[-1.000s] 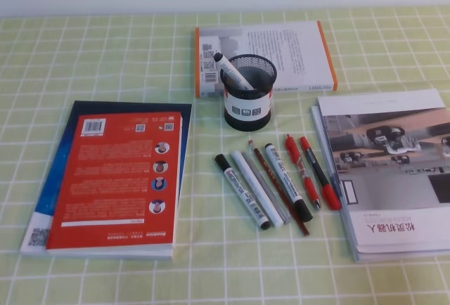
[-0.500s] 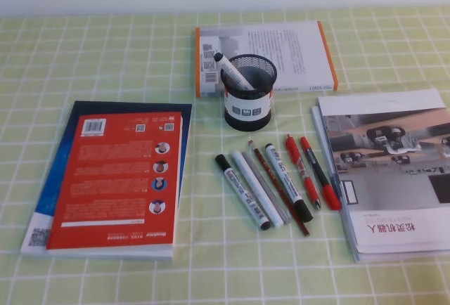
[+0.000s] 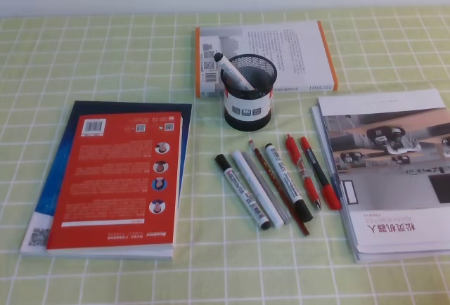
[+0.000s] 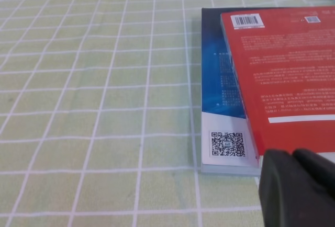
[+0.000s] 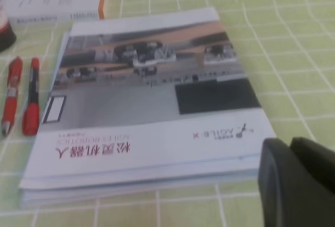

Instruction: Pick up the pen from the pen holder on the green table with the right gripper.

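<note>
The black mesh pen holder (image 3: 248, 93) stands upright on the green table (image 3: 105, 59), with a white marker with a black cap (image 3: 234, 72) leaning in it. The pen (image 3: 320, 173), dark barrel with red cap and end, lies on the cloth right of the holder, beside the brochure stack; it also shows in the right wrist view (image 5: 31, 99). No gripper shows in the exterior view. My right gripper (image 5: 289, 144) shows as two black fingers pressed together, empty, at the brochure's near right corner. My left gripper (image 4: 293, 156) is shut and empty at the red book's near corner.
A red book on a blue book (image 3: 119, 178) lies at the left. A white book with orange edges (image 3: 281, 52) lies behind the holder. A brochure stack (image 3: 390, 171) lies at the right. Several markers and pens (image 3: 253, 189) lie in a row in front of the holder.
</note>
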